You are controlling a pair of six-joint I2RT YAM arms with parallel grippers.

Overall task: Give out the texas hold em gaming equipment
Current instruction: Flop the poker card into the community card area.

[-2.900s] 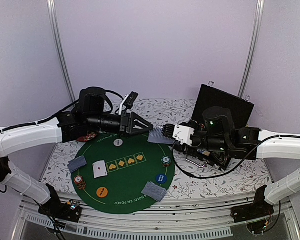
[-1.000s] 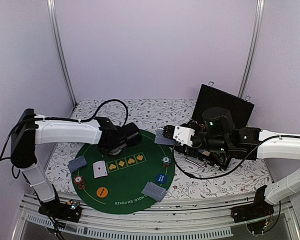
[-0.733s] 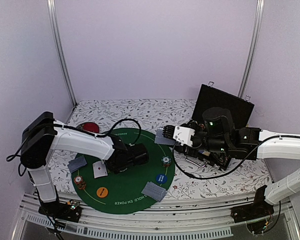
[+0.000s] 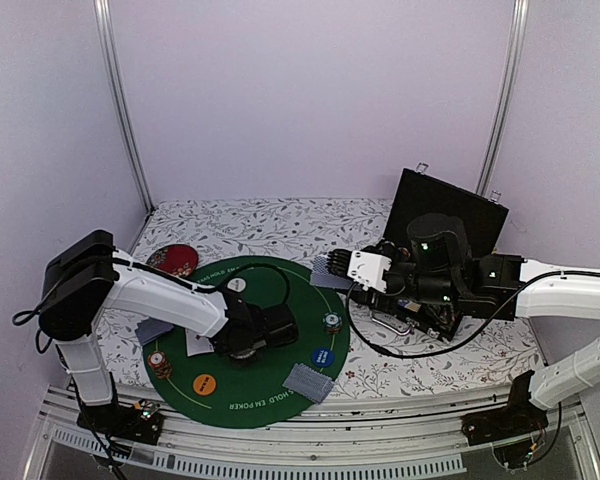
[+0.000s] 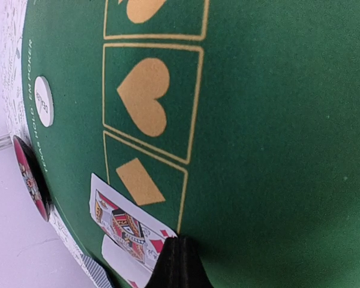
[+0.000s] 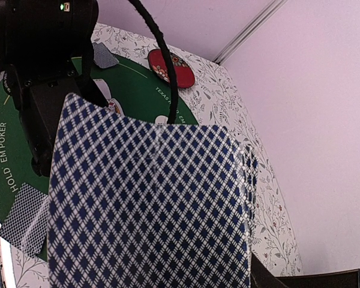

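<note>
Floral table (image 4: 280, 215) bears a green mat (image 4: 250, 375) (red disc (image 4: 175, 258) beside it) and black case (image 4: 450, 205).

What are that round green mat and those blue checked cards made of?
The green mat looks like felt or cloth: matte, faintly fuzzy, gold suits printed on it. The blue checked cards look like thin coated paper or plastic: flat sheets with crisp edges; which is unclear.
</note>
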